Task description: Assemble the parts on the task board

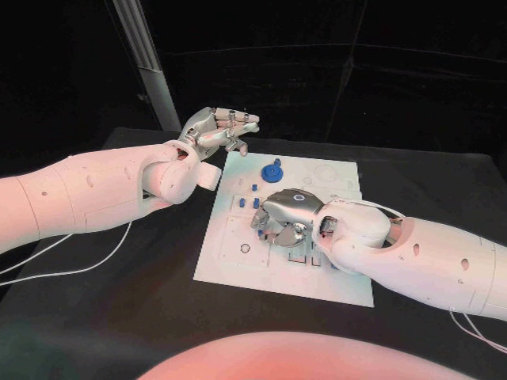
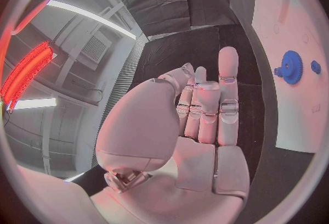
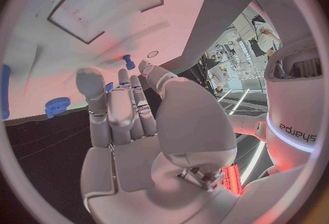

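Observation:
The white task board (image 1: 237,261) lies in the middle of the table. A blue gear (image 1: 273,171) stands near its far edge, with small blue pegs (image 1: 241,203) a little nearer. My right hand (image 1: 287,218) hovers palm down over the board's middle, its fingers pointing down at the plate. In the right wrist view the fingertips (image 3: 122,77) end just short of a blue peg (image 3: 128,62), and nothing sits between them. My left hand (image 1: 219,131) is raised beyond the board's far left corner, its fingers curled in on nothing. The left wrist view shows the gear (image 2: 291,66).
A slanted metal pole (image 1: 139,47) rises behind my left hand. Thin white cables (image 1: 82,257) trail across the table beside the left arm. The board (image 3: 103,15) has a shallow rectangular recess and several small holes.

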